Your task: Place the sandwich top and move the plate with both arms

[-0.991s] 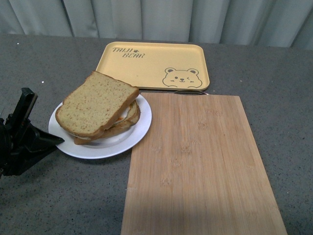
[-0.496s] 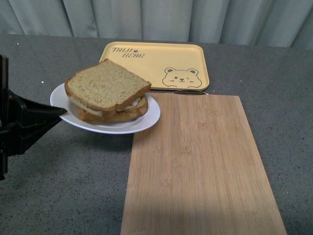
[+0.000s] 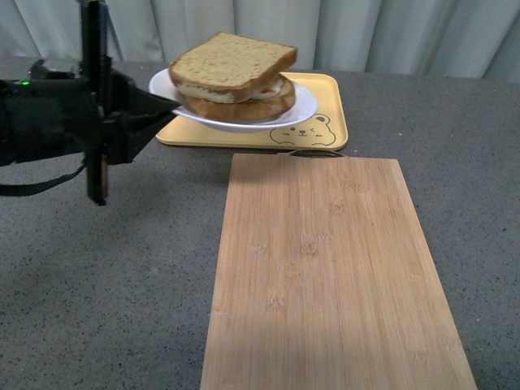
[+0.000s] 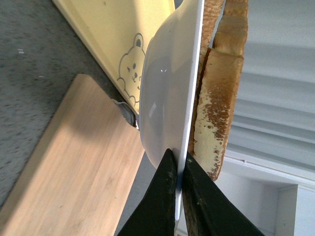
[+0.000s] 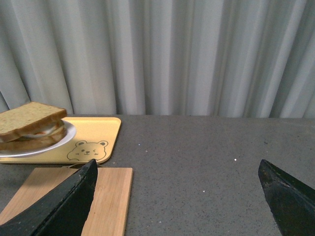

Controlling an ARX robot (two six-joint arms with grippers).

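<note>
The white plate (image 3: 302, 104) hangs in the air above the near edge of the yellow tray, carrying a stacked sandwich. The sandwich top (image 3: 234, 55), a tan speckled slice, lies on the stack, skewed a little. My left gripper (image 3: 166, 104) is shut on the plate's left rim. In the left wrist view its black fingers (image 4: 167, 196) pinch the thin rim of the plate (image 4: 162, 93), with the bread (image 4: 219, 118) on the far side. My right gripper (image 5: 177, 196) is open over bare table, far from the plate (image 5: 69, 133) and sandwich top (image 5: 29, 118).
A yellow bear tray (image 3: 329, 126) lies at the back, partly under the lifted plate. A bamboo cutting board (image 3: 325, 276) fills the middle and right foreground. Grey tabletop surrounds both, and curtains close the back.
The left gripper has lifted the plate with the sandwich off the table, raising it and carrying it back and to the right, over the yellow tray's near edge.
</note>
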